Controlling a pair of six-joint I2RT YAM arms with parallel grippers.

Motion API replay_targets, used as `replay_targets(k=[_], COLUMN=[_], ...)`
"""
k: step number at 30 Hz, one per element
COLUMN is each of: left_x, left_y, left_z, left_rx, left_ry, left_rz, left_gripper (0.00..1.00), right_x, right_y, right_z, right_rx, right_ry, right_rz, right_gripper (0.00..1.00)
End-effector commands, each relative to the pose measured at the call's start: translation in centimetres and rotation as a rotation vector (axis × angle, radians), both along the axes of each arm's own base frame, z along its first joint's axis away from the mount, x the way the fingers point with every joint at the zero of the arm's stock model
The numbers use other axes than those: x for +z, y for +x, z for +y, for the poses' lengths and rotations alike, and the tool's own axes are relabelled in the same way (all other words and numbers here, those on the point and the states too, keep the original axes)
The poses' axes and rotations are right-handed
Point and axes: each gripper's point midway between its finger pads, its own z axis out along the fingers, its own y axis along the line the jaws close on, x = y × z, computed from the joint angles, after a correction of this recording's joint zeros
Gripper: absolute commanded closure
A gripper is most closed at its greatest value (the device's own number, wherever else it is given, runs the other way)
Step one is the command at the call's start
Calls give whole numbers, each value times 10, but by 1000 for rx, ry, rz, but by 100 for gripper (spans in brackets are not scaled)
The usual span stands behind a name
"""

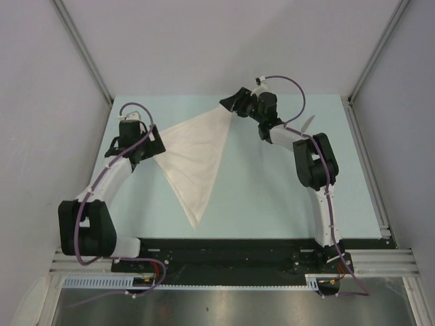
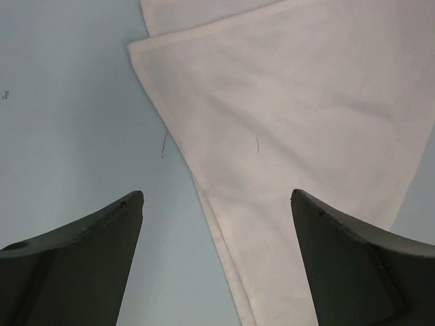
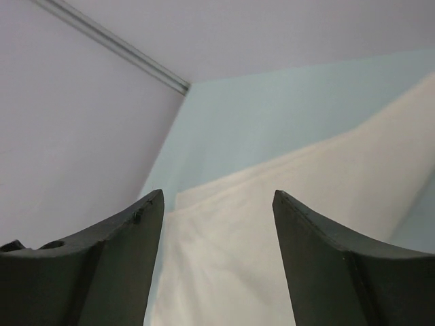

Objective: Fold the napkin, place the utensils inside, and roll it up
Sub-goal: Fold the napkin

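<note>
The white napkin (image 1: 194,159) lies folded into a triangle on the pale blue table, its long point toward the near edge. My left gripper (image 1: 155,146) hangs open at the napkin's left corner; in the left wrist view the doubled hem of the napkin (image 2: 285,122) runs between the spread fingers of the gripper (image 2: 217,193). My right gripper (image 1: 224,103) is open over the far corner, and the two layered edges of the napkin (image 3: 224,258) show below the gripper (image 3: 218,192). Nothing is held. A slim silvery tip (image 1: 309,123), apparently of the utensils, pokes out behind the right forearm.
The table (image 1: 272,204) is walled by grey panels at the back and both sides, with metal rails in the corners (image 1: 370,64). A raised strip (image 1: 370,183) runs along the right edge. The arm bases stand on a black rail at the near edge.
</note>
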Motion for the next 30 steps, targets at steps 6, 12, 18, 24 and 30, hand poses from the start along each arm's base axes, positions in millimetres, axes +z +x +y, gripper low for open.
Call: replay_targets(k=[6, 12, 18, 24, 30], left_x=[9, -13, -15, -11, 2], left_y=[54, 68, 72, 73, 74], left_z=[16, 23, 23, 20, 12], left_rx=[40, 46, 38, 26, 1], left_ry=[-66, -93, -100, -132, -185], left_rz=[-55, -11, -13, -24, -55], left_gripper=[10, 12, 12, 12, 12], right_x=[-89, -127, -133, -145, -163], right_y=[24, 44, 75, 86, 86], right_z=[-33, -38, -42, -38, -38], right_rx=[17, -34, -78, -103, -149], right_ry=[-135, -181, -143, -144, -133], right_rz=[241, 307, 327, 382, 467], right_gripper=[34, 34, 37, 39, 41])
